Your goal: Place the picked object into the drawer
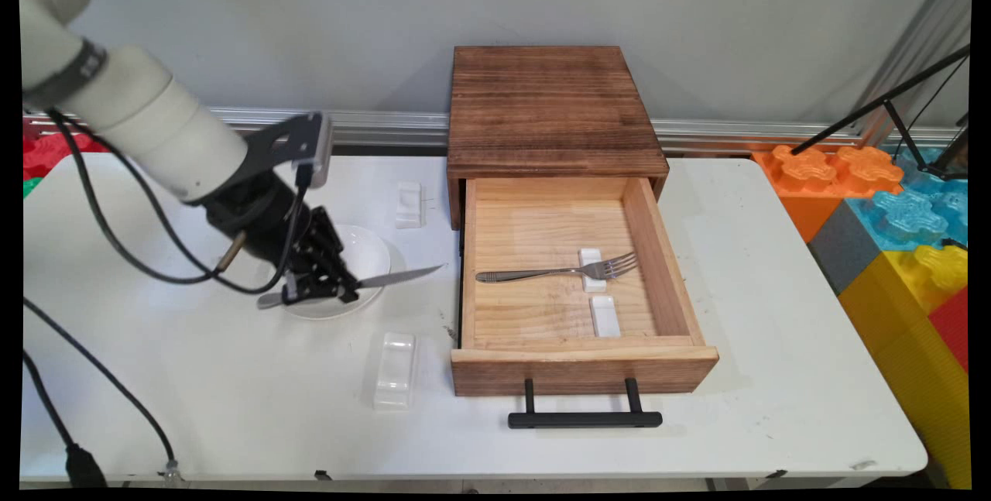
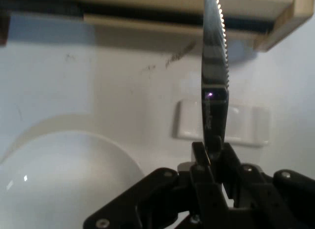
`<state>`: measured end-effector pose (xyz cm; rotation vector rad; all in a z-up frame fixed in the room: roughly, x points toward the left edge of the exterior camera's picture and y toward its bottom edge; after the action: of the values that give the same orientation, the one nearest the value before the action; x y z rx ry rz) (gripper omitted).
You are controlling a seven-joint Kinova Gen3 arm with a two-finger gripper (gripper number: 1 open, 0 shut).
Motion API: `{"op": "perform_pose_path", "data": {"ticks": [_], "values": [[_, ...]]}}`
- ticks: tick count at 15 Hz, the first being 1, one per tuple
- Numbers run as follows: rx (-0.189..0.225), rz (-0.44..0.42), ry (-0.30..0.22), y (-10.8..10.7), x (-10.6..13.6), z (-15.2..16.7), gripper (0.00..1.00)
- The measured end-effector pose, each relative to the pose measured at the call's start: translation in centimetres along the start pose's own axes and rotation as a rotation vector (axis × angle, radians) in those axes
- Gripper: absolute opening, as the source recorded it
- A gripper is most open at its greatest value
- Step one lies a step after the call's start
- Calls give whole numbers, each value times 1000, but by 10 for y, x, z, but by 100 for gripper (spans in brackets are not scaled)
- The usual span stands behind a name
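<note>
in the main view we see the claw (image 1: 329,288) at the left centre of the frame, its fingers clamped on a knife (image 1: 364,283) near the middle of its length. the knife lies close to level over the near rim of a white bowl (image 1: 370,253); its long axis runs left to right across the frame, handle end poking out left of the claw, blade tip pointing right toward the open wooden drawer (image 1: 577,365). the drawer sits right of the claw, apart from the blade tip, and inside it a fork (image 1: 553,272) rests across a small white rest (image 1: 592,269), with a second white rest (image 1: 605,316) just below it in the frame. two more white rests lie on the desk (image 1: 232,400): one (image 1: 409,204) above the bowl, one (image 1: 395,369) lower centre.

in the hand view we look along the blade: the knife (image 2: 214,76) rises from between the closed fingers (image 2: 203,165) to the top of the frame, serrated edge on the right. the bowl (image 2: 69,175) fills the lower left, a white rest (image 2: 246,124) lies behind the blade, and the drawer's pale wood (image 2: 162,3) crosses the top edge.
</note>
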<state>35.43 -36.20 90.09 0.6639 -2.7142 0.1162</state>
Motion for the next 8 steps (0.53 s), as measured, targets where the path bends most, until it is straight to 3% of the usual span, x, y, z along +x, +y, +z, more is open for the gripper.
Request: {"op": "perform_pose_path", "data": {"ticks": [8], "values": [[-16, 32, 86, 8, 76, -19, 0]]}}
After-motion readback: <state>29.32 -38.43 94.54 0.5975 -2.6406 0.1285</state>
